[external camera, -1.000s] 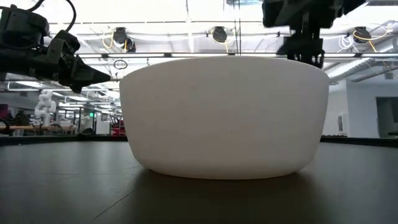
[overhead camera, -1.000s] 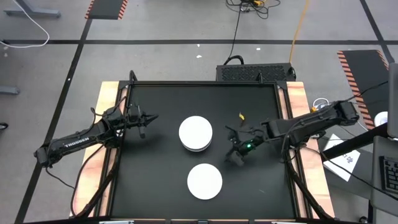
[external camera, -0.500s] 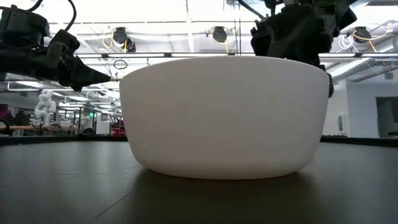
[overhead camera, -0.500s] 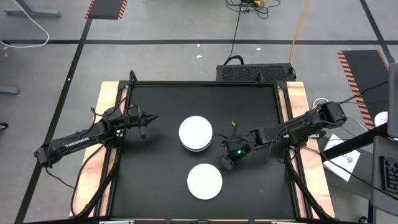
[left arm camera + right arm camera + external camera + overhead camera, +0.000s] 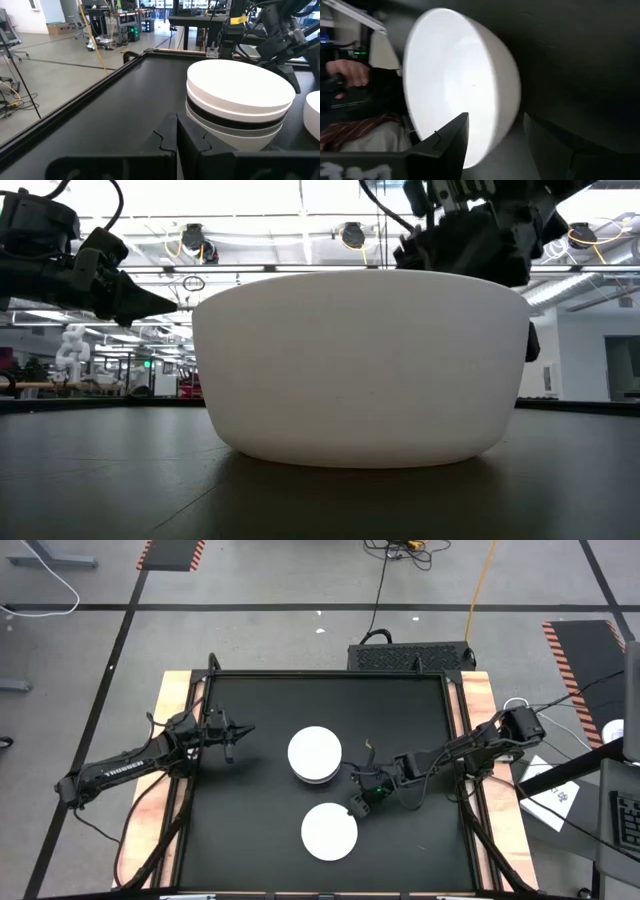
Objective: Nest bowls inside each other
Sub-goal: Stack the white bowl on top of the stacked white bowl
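I judge the nesting nearly finished, with one bowl left to add. My left gripper point(image 5: 233, 736) waits over the left part of the tabletop point(image 5: 250, 830), its fingers clenched together on nothing, pointing toward the stack point(image 5: 314, 754) near the tabletop's middle. From the left wrist view that stack point(image 5: 240, 105) shows a white bowl on top, a black band under it and a pale bowl beneath; how many sit inside I cannot tell. The last bowl point(image 5: 329, 831) stands alone toward the near edge, apart from the stack: plain white, round, smooth, upright on the dark surface. My right gripper point(image 5: 357, 806) is low beside that bowl's right rim, fingers released and spread, one finger point(image 5: 451, 142) over the bowl's inside, the other outside the wall, not yet closed.
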Robot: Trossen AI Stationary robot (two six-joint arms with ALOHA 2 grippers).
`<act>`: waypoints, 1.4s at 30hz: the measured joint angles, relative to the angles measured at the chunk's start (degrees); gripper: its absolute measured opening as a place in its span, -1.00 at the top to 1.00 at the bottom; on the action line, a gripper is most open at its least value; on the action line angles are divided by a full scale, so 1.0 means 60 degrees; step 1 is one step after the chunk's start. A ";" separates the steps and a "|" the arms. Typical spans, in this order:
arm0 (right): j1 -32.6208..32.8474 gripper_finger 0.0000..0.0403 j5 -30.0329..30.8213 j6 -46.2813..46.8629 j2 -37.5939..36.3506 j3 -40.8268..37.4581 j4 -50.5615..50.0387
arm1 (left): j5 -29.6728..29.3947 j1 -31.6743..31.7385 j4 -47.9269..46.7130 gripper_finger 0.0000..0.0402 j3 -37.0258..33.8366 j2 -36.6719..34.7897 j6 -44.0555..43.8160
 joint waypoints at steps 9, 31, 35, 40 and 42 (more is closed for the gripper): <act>0.0004 0.12 -0.0349 0.0089 0.0592 0.0147 0.0026 | 0.0047 0.0001 -0.0001 0.98 0.0000 -0.0003 0.0134; 0.0061 0.25 -0.0747 -0.0954 0.1396 0.0922 -0.0422 | 0.0124 0.0000 -0.0073 0.98 0.0000 0.0000 0.0423; 0.0058 0.53 -0.0747 -0.0961 0.1397 0.0922 -0.0860 | 0.0131 0.0000 -0.0069 0.98 0.0000 -0.0002 0.0506; 0.0058 0.95 -0.0747 -0.1622 0.1385 0.0922 -0.0884 | 0.0131 0.0004 -0.0069 0.98 0.0000 -0.0003 0.0562; 0.0062 0.96 -0.0737 -0.1818 0.1354 0.0922 -0.0854 | 0.0131 0.0000 -0.0070 0.98 0.0000 0.0000 0.0572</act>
